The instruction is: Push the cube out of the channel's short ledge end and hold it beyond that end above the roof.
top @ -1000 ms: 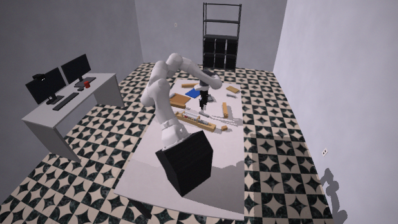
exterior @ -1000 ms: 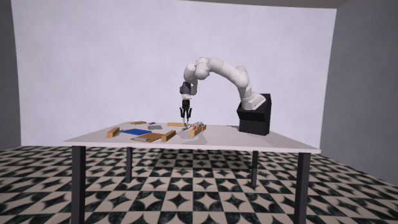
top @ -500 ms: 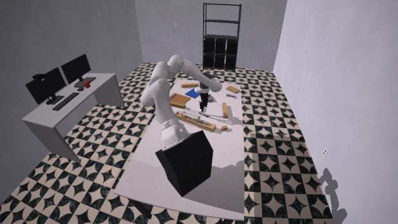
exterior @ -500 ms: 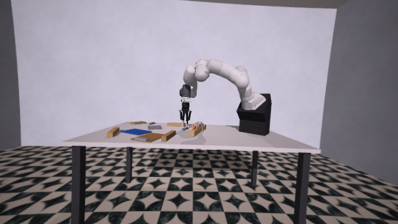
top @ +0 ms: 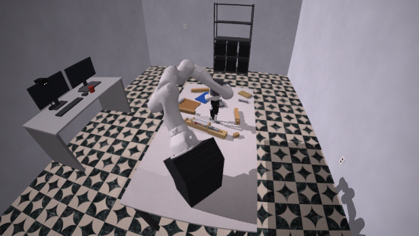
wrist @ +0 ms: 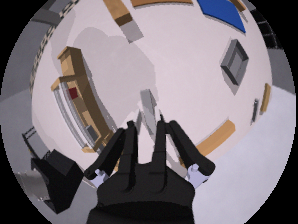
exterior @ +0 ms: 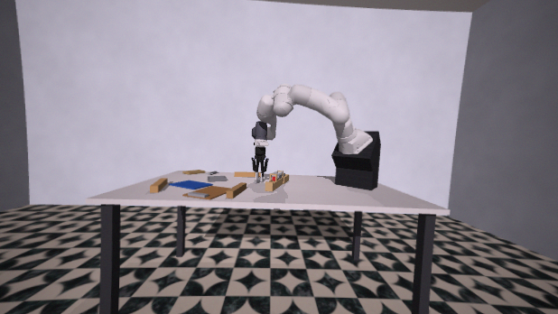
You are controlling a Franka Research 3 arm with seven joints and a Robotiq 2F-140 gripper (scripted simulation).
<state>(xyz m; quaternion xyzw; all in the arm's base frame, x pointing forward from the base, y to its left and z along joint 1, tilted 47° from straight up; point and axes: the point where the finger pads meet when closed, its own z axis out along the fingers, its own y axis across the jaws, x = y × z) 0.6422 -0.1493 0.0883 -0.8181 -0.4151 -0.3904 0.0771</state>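
Observation:
The wooden channel [top: 220, 133] [exterior: 270, 186] [wrist: 84, 82] lies on the table, with pale bars along its top. The red cube [top: 195, 123] [exterior: 274, 179] [wrist: 73, 93] is inside it, nearer the end away from the robot's base. A dark grey piece [wrist: 91, 132] sits farther along inside. Which end has the short ledge and raised lip is too small to tell. My gripper [top: 213, 119] [exterior: 260, 180] [wrist: 148, 112] points down beside the channel, outside it, its fingers partly open. A grey bar [wrist: 146, 97] lies on the table, reaching between the fingertips, not visibly gripped.
A wooden block [top: 236, 116] [wrist: 217, 136] lies on the gripper's other side. A small wooden block [top: 236, 135] is just past the channel's near end. A brown board [top: 190, 104], a blue sheet [top: 203, 97] [exterior: 190, 184] and a grey tray [wrist: 228, 56] lie farther out.

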